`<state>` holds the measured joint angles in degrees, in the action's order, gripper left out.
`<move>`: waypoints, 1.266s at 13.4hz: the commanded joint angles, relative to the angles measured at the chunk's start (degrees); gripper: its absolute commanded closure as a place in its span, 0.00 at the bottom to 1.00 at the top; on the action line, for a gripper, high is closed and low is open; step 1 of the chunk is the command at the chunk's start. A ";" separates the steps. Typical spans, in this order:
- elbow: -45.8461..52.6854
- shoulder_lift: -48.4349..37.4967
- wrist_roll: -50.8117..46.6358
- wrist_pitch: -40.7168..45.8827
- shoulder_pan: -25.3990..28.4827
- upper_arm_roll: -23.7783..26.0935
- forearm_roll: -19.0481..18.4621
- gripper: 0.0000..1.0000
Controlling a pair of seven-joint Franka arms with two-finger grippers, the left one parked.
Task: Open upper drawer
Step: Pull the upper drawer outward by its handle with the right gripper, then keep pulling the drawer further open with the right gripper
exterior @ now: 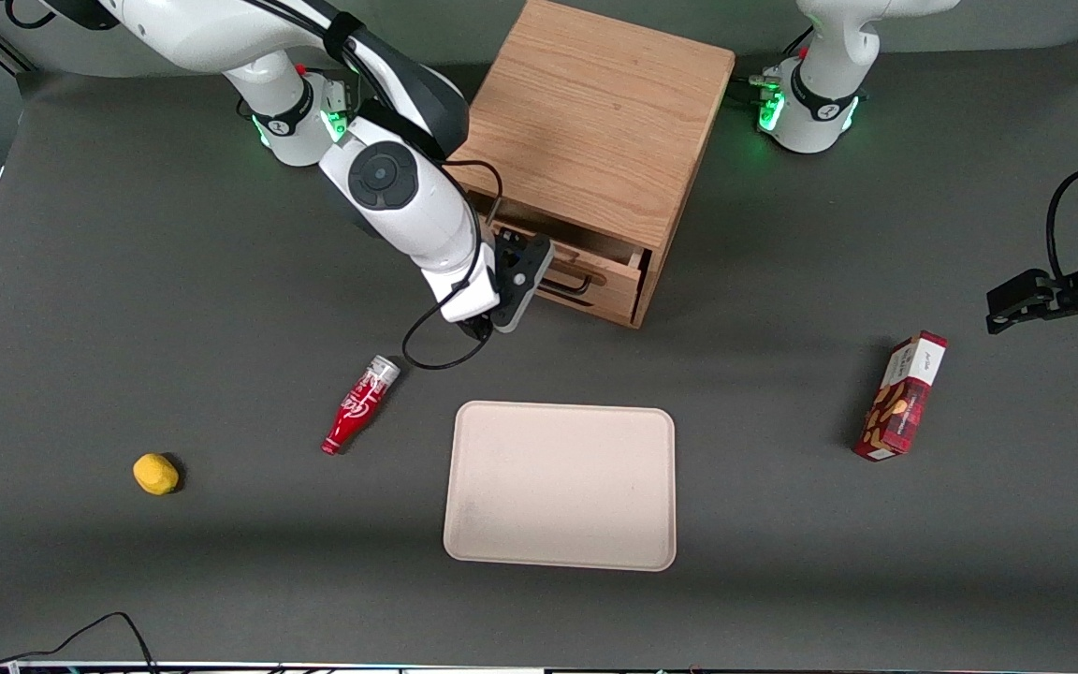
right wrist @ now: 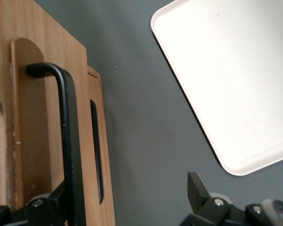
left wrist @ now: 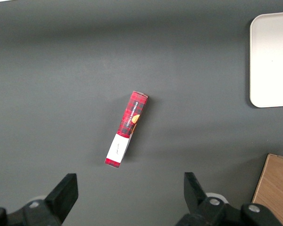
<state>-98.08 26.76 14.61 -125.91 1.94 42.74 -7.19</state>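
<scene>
A: Sweeping the front view from the working arm's end. We log a yellow lump on the table, then a red bottle lying on its side, both nearer the front camera than the cabinet.

B: Next we meet the gripper, right at the front of the wooden cabinet. The upper drawer looks pulled out a little already; we see a dark gap under the cabinet top.

A: In the right wrist view the black pull runs past one finger, with the other finger well apart from it. So we note the pincer spread wide, holding nothing, one finger hooked beside the wire.

B: Below the gripper lies the beige tray, and toward the parked arm's end a red carton.

A: Risks, as we judge them. The finger bears on the pull at one end only, so an off-line tug could skew the drawer and jam it.

B: And a wide pincer can slip off the thin wire if the wrist lifts. We would also watch the lower pull, close by: a drop in height could catch the wrong drawer.
</scene>
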 commanded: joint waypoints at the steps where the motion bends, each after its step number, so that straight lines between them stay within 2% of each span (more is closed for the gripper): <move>1: 2.01 0.57 1.74 -0.30 0.26 -1.86 -1.16 0.00; 11: 8.95 3.73 3.67 -0.65 1.49 -9.24 -0.37 0.00; 17: 10.62 5.14 3.67 -5.39 1.49 -12.76 -0.37 0.00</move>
<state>-89.85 30.04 17.82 -128.49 2.22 31.98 -6.96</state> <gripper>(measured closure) 0.000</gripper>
